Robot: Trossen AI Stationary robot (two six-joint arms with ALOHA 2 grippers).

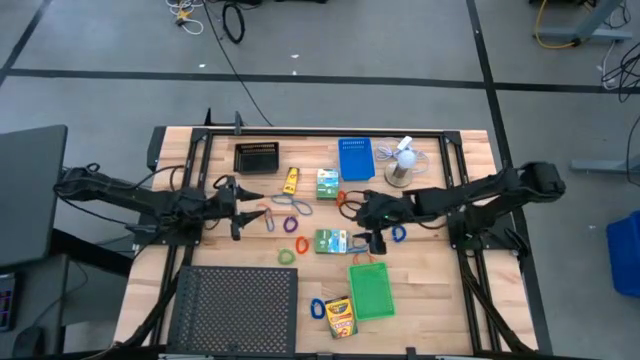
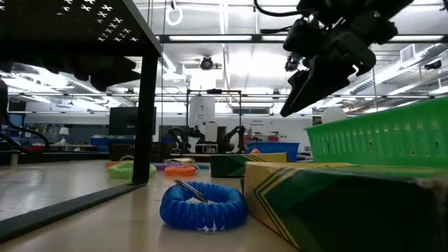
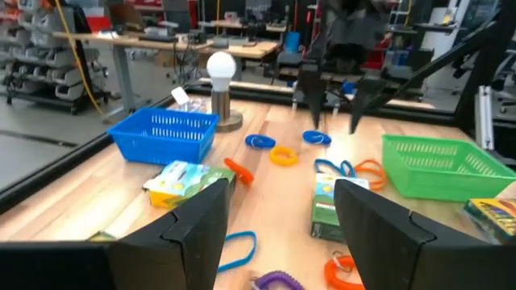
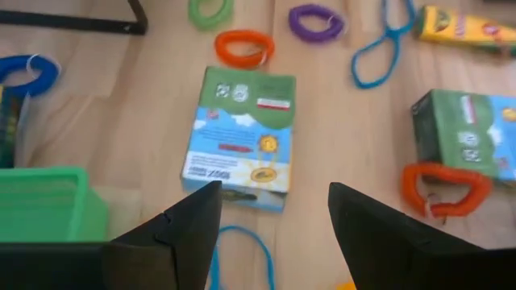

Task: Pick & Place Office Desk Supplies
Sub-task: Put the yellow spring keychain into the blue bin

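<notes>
Two pincers over the table (image 1: 180, 140), but only one close to a target — right pincer (image 1: 372, 240) hangs spread and empty just above the near green-white box (image 1: 329, 241), fingers (image 4: 193, 234) wide apart in the right wrist view with that box (image 4: 239, 137) lying flat between and ahead of them. Box sits mid-table, just toward the left arm's side of the pincer, long axis running roughly in line with the arm's reach, so long sides likely face the fingers — probably calls for a small shift over the box before closing. Left pincer (image 1: 236, 208) waits spread farther off, near coloured loops (image 1: 284, 205). Green bin (image 1: 371, 291) stands just beside the box, toward the crayon box (image 1: 340, 316).
</notes>
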